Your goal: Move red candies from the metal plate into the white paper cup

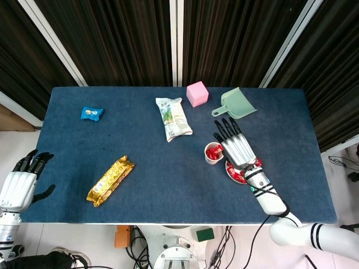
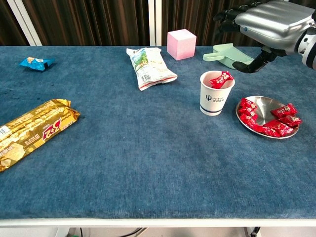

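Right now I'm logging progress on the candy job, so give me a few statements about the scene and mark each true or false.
1. A red candy sits at the cup's rim. True.
2. The right hand rests on the plate. False: it is raised above the cup, fingers spread, holding nothing.
3. Red candies remain on the plate. True.
4. The pink cube stands between cup and plate. False: it stands at the far edge, beside the green scoop.
5. The left hand holds the gold packet. False: it is off the table's left edge, empty.
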Controlling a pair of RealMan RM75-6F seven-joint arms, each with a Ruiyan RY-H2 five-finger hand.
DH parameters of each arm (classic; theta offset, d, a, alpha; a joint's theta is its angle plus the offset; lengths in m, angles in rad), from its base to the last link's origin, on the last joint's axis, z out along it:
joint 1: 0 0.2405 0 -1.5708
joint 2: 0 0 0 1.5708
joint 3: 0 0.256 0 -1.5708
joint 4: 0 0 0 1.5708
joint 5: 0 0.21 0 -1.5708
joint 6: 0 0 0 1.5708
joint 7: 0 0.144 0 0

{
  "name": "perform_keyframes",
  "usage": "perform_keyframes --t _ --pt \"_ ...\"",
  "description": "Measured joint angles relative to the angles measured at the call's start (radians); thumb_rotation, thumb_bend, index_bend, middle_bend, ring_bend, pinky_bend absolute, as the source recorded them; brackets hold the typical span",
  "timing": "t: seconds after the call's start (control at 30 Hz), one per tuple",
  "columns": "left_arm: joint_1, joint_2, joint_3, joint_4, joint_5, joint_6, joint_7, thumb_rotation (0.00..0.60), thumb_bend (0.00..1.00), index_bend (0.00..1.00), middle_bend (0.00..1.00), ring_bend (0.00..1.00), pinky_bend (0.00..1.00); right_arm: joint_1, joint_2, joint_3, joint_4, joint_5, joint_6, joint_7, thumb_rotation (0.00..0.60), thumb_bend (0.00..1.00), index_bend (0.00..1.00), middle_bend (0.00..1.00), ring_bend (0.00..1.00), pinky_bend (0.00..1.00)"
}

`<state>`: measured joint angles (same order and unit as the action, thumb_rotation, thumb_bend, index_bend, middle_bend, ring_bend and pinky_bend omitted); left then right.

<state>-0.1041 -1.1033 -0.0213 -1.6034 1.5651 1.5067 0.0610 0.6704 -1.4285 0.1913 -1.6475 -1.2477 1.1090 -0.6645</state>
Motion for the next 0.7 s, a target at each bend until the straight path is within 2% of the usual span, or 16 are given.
perform_keyframes --t 0.2,0.4,0.53,0.7 --pt "0.002 0.000 0.001 0.000 0.002 0.003 -0.001 0.600 0.18 0.17 0.15 0.06 0.20 -0.022 0.022 -0.021 -0.008 -0.033 0.033 0.031 0.600 0.34 0.00 0.01 0.00 0.00" --pt "0.000 0.000 0.003 -0.002 0.006 0.000 0.002 0.600 0.18 0.17 0.15 0.06 0.20 -0.097 0.090 -0.077 -0.021 -0.068 0.087 0.088 0.600 0.34 0.09 0.01 0.00 0.00" --pt "0.001 -0.001 0.004 -0.005 0.009 0.002 0.010 0.600 0.18 0.17 0.15 0.06 0.20 -0.137 0.135 -0.117 -0.025 -0.044 0.079 0.106 0.600 0.34 0.13 0.01 0.00 0.00" --pt "0.000 -0.003 0.006 -0.008 0.010 0.001 0.018 0.600 0.18 0.17 0.15 0.06 0.20 -0.155 0.145 -0.145 -0.005 0.010 0.032 0.109 0.600 0.34 0.17 0.01 0.00 0.00"
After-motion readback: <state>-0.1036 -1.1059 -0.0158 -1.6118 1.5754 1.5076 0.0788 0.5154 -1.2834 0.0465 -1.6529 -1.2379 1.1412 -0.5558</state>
